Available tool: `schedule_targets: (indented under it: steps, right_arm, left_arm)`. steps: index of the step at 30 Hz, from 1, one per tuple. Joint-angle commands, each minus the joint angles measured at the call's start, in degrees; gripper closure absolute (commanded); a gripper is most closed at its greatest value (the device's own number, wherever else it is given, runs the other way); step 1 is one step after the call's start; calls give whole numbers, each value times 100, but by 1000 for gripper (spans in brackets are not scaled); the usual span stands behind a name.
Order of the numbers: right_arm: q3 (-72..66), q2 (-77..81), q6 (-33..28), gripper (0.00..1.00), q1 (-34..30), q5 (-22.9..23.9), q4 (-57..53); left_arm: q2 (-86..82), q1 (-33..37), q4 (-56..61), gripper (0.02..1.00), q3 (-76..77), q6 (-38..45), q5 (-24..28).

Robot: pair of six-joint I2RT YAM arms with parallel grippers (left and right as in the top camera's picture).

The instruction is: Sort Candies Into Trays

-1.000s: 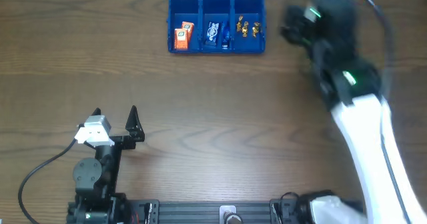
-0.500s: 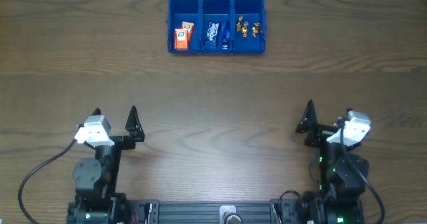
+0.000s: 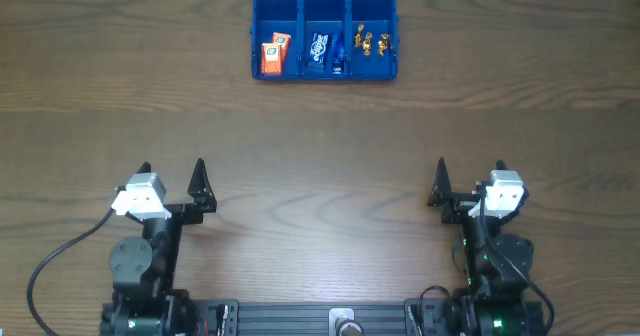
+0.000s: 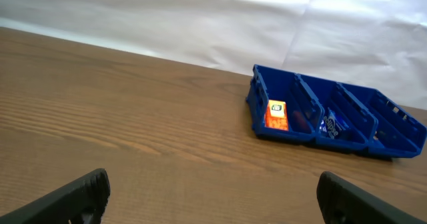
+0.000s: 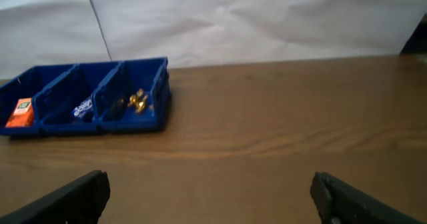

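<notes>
A blue tray (image 3: 325, 68) with three compartments stands at the far middle of the wooden table. Its left compartment holds orange candy boxes (image 3: 272, 54), the middle one blue wrapped candies (image 3: 320, 48), the right one gold wrapped candies (image 3: 370, 42). The tray (image 4: 333, 117) appears in the left wrist view, and the tray (image 5: 87, 101) in the right wrist view. My left gripper (image 3: 172, 172) stands open and empty near the front left. My right gripper (image 3: 468, 180) stands open and empty near the front right. Both are far from the tray.
A white backdrop (image 5: 253, 17) runs along the table's far edge. The arm bases and a black rail (image 3: 330, 316) line the front edge. Bare wood lies between the grippers and the tray.
The right arm has pulled back from the far right beside the tray to the front right, then shifted slightly left. The left arm has not moved.
</notes>
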Motion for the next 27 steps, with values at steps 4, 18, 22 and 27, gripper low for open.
schedule_targets:
  steps: [4, 18, 22, 27]
  right_arm:
    - [-234, -166, -688, 3, -44, -90, 356]
    - [-227, -162, -688, 3, -26, -107, 326]
    - [-227, -162, -688, 3, -26, -107, 326]
    - [-227, -162, -688, 3, -26, -107, 326]
  left_arm:
    - [-31, 24, -234, 20, -94, 96, -33]
    - [-31, 24, -234, 20, -94, 96, -33]
    - [-31, 24, -234, 20, -94, 96, -33]
    - [-31, 24, -234, 20, -94, 96, -33]
